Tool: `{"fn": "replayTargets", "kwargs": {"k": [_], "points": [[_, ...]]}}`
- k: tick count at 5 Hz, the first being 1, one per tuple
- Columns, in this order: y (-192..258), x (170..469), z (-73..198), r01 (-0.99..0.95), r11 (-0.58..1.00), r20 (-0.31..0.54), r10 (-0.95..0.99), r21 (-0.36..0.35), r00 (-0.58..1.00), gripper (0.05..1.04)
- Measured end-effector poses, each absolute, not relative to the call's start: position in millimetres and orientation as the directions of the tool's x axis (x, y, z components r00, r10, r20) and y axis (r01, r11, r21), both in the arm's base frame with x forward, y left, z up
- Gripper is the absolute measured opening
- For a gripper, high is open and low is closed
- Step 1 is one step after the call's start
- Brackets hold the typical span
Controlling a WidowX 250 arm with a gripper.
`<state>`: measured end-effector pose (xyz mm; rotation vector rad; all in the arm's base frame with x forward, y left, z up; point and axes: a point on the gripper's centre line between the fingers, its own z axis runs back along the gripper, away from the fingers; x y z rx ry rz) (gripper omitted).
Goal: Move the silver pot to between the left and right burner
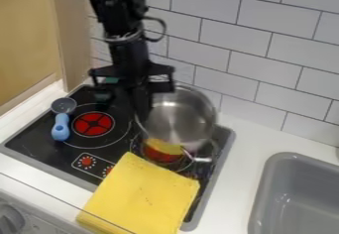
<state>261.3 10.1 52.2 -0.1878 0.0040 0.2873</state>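
The black gripper (141, 111) hangs down at the left rim of the silver pot, overlapping it in the view; whether it holds the rim I cannot tell. The silver pot (177, 119) is at the right, back part of the black stove (39, 144), over the right burner (162, 153). Its inside faces up toward the camera, and its handle (197, 155) points to the front right. To the left, the red left burner (92, 124) is uncovered. The pot's lower wall mirrors some yellow and red.
A yellow cloth (142, 196) lies over the stove's front right part, in front of the pot. A blue-handled utensil (61, 127) with a grey round head lies left of the left burner. A grey sink (291, 198) is at the right; a tiled wall (238, 49) stands behind.
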Motion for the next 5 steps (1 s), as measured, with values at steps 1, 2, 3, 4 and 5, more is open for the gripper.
{"fn": "replayTargets", "kwargs": {"k": [1, 2, 3, 4, 5], "points": [[25, 280, 44, -0.321, 0.934, -0.033, 0.319, -0.16, 0.947, 0.054], [36, 299, 35, -0.336, 0.934, -0.035, 0.334, -0.122, 0.942, 0.054], [43, 308, 27, -0.34, 0.937, -0.062, 0.336, -0.085, 0.94, 0.054], [48, 312, 20, -0.344, 0.937, -0.081, 0.34, -0.058, 0.937, 0.054], [53, 312, 14, -0.357, 0.934, -0.096, 0.353, -0.027, 0.931, 0.054]]}}
